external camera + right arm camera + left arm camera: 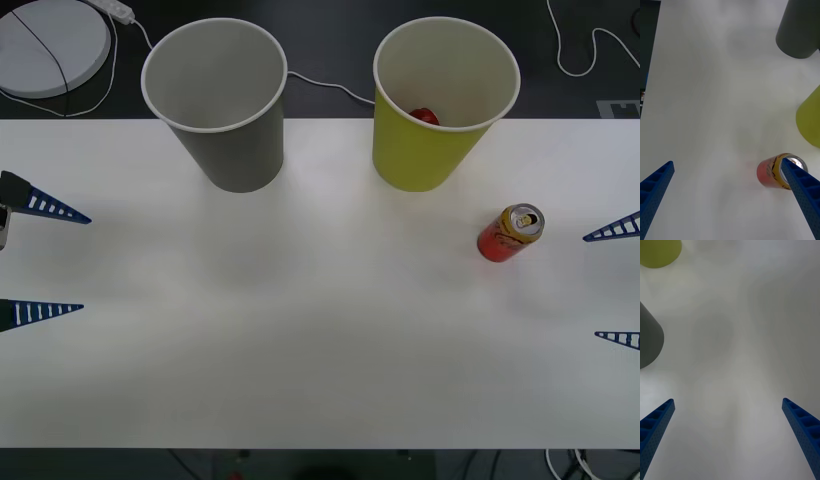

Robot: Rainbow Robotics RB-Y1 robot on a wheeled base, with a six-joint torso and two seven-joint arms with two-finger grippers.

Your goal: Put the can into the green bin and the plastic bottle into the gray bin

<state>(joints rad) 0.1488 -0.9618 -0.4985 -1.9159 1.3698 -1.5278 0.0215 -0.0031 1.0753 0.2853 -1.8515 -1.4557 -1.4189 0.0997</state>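
The can [511,232] stands upright on the white table [300,340] at right of centre in the front view, just below and to the right of the green bin [440,100], apart from it. The gray bin [218,100] stands at upper left of centre, level with the green one, with a clear gap between them. Both bins sit near the table's far edge, mouths up, which leaves the near half of the table free for the arms to work. Something small and red [425,116] lies low inside the green bin; what it is cannot be told. I see no plastic bottle on the table.

The right gripper [615,283] is at the right edge of the frame, its fingers spread wide and holding nothing. In the right wrist view the can [777,173] lies close by one finger [799,187], off to one side of the gap and not centred in it, so a grasp would, I judge, need the gripper shifted toward the can first. The left gripper [45,258] waits at the left edge, equally wide open and empty, below and left of the gray bin.
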